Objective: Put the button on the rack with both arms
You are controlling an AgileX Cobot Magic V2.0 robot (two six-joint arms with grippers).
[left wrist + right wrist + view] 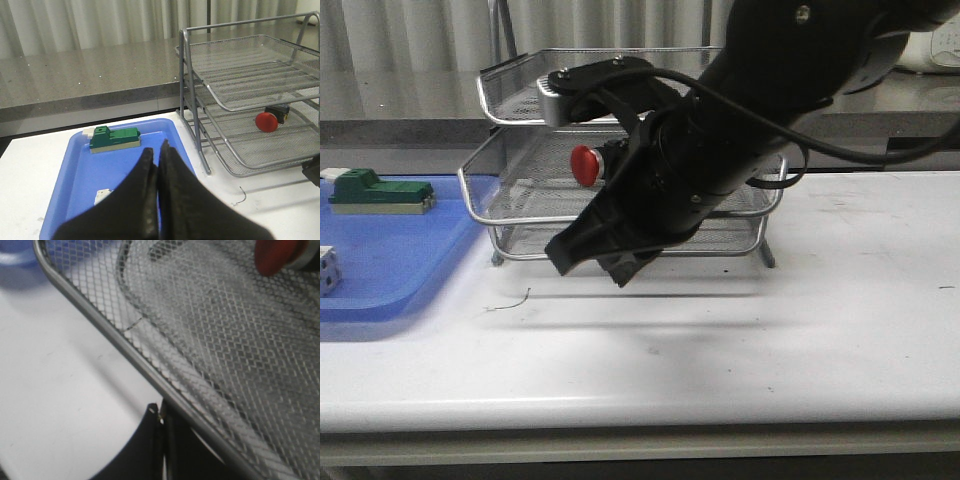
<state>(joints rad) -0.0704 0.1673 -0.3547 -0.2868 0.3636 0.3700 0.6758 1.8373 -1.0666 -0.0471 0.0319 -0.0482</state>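
The button [586,165] is lying on its side on the middle tier of the rack [520,215], its red cap facing the left end of that tier — the left wrist view is showing it [267,122] resting on the mesh with its black body behind the cap. The right arm [740,120] is reaching across in front of the rack, and the right tool [590,262] is hanging low just before the bottom tier's rim, above the white bench [770,330]. In the right wrist view its fingers [150,440] are sitting pressed together with nothing between them, right beside the chrome rim [125,352]. The left tool [159,155] is likewise closed and empty, hovering over the blue tray [80,175], which is carrying a green block [114,138] and a white cube [328,270].
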